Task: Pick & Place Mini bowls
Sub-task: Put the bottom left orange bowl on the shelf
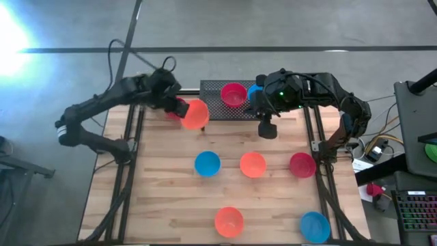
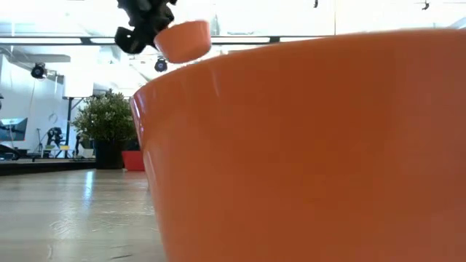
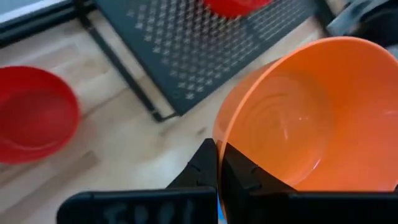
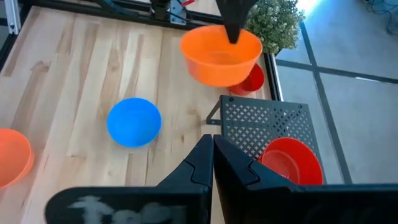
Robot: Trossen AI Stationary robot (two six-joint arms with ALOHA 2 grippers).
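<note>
One orange bowl [image 1: 196,114] hangs above the table [image 1: 171,198], pinched by its rim in the left gripper [image 1: 179,107], whose fingers [image 3: 208,168] are clamped thin on the wall. Such a one-edge hold looks weak: a quick swing could tip the bowl or let it slip onto the wood near the rack [image 1: 222,109]. A red bowl [image 1: 233,93] already sits on the rack, and another red one [image 3: 34,115] lies on the table just beside the rack's corner, so lowering carelessly risks knocking either. The right gripper [image 1: 267,128] hovers at the rack's other side with fingers closed on nothing; both arms near one rack could collide. Blue [image 1: 207,163], orange [image 1: 252,165] and red bowls [image 1: 302,165] lie mid-table, well apart, and two more sit near the front edge, leaving open wood between.
</note>
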